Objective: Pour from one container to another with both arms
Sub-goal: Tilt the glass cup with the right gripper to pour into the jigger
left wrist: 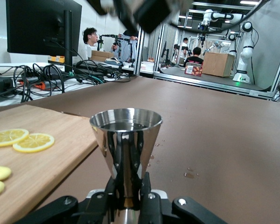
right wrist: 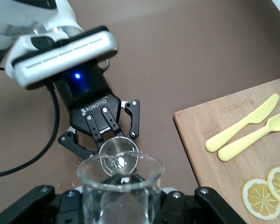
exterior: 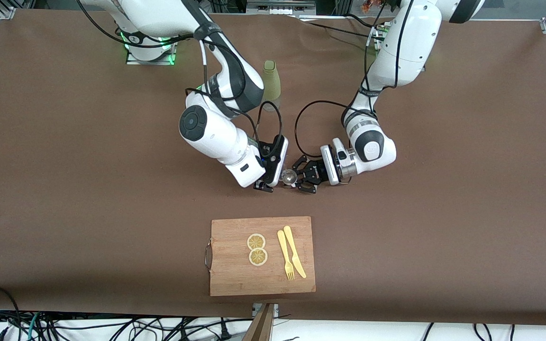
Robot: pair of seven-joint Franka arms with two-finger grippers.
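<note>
Steel, polished and cone-shaped, the measuring cup (left wrist: 126,140) stands upright, its long axis vertical and its wide round mouth facing up, narrowing downward to where the left pincer (exterior: 303,181) is clenched on its slim lower part. It is held over the bare brown counter (exterior: 88,189), just off the edge of the cutting board (exterior: 235,279) that lies farthest from the front camera. Beside it the right pincer (exterior: 269,183) is closed around a clear glass (right wrist: 120,186) with straight smooth walls; the glass's round rim sits just beside and a little above the cup's mouth, mouth toward it.

On the rectangular wooden board, with a metal handle on its edge toward the right arm's end, lie two round lemon slices (exterior: 257,249) touching each other, and a pale yellow plastic fork (exterior: 285,255) and knife (exterior: 294,251) side by side, lengthwise toward the front camera. Farther from the camera than the board, between the two arms, an olive-green bottle (exterior: 270,84) stands upright.
</note>
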